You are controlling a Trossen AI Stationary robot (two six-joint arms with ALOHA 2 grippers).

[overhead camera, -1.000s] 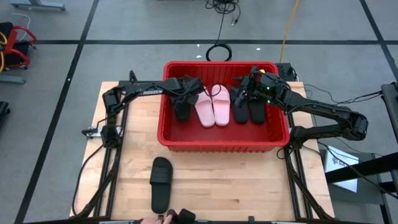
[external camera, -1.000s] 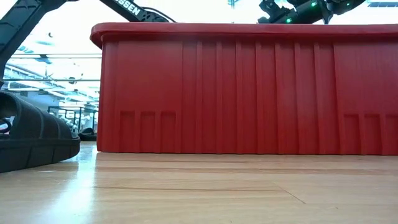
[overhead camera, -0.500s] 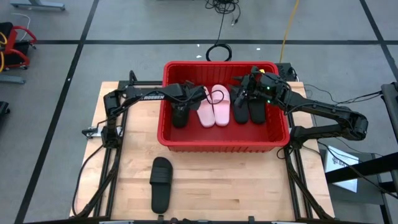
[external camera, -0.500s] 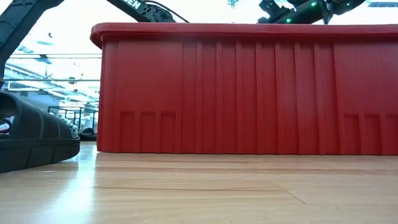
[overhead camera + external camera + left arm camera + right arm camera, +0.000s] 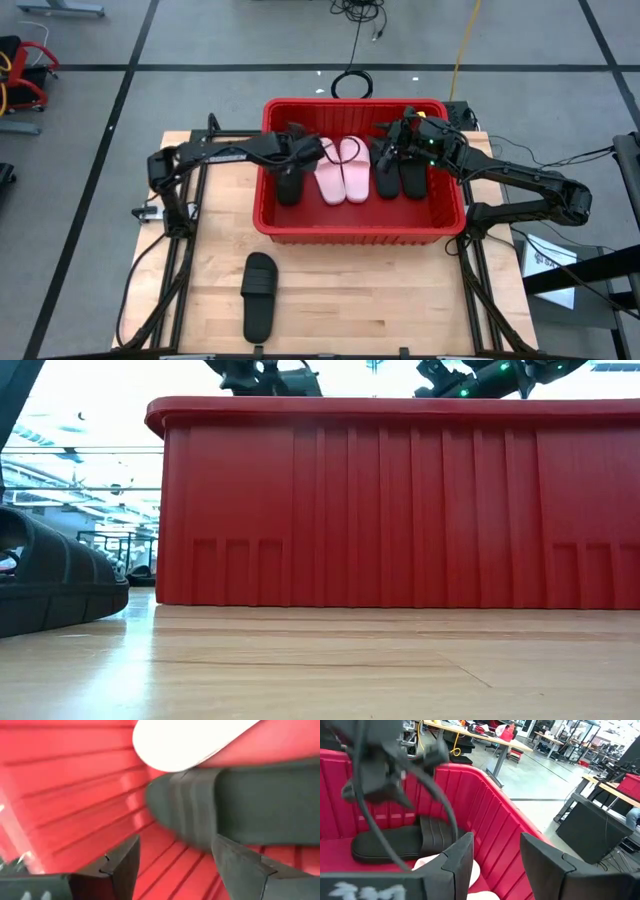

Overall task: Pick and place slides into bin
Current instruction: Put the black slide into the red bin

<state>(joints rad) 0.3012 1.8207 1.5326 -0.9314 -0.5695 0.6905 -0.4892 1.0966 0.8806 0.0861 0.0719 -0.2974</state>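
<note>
The red bin (image 5: 355, 228) stands at the table's far middle. On its floor lie a black slide (image 5: 289, 183) at the left, two pale pink slides (image 5: 343, 170) in the middle and two black slides (image 5: 399, 172) at the right. Another black slide (image 5: 260, 308) lies sole down on the table near the front edge. My left gripper (image 5: 303, 152) hovers open just above the left black slide (image 5: 250, 805), touching nothing. My right gripper (image 5: 393, 142) hangs open over the bin's far right part, above the two black slides there, with nothing between its fingers (image 5: 457, 860).
The bin's tall ribbed wall (image 5: 400, 500) fills the low view; both grippers show above its rim. The loose black slide (image 5: 50, 580) lies left of it. Bare wood lies on the table in front of the bin. Cables lie on the floor beyond the far edge.
My left gripper has risen out of the bin and now shows above its rim in the low view. Its arm has swung a little toward the table's left edge. The left black slide stays on the bin floor. A person's hand at the near edge has gone.
</note>
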